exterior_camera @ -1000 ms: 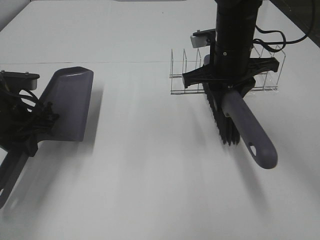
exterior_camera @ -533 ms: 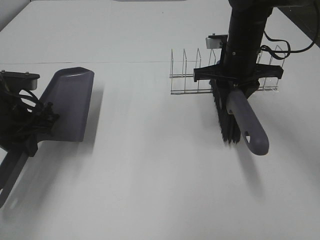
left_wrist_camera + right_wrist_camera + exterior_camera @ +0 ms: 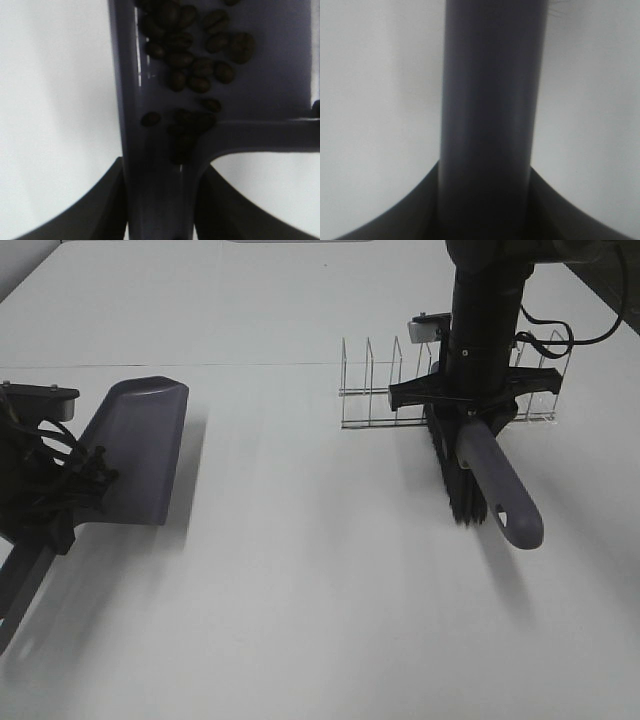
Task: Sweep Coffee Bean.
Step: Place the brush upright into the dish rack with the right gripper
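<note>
Exterior high: white table (image 3: pixel 320 640), thin seam (image 3: pixel 250 365), clear rack (image 3: pixel 372 390) behind brush (image 3: pixel 490 478).

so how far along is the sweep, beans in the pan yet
Sweeping looks done: the coffee beans lie in the dustpan, and the high view shows none on the table. In hand: the left gripper grips the dustpan's handle, the right gripper the brush, by the clear rack. Left, probably: setting both tools down.
</note>
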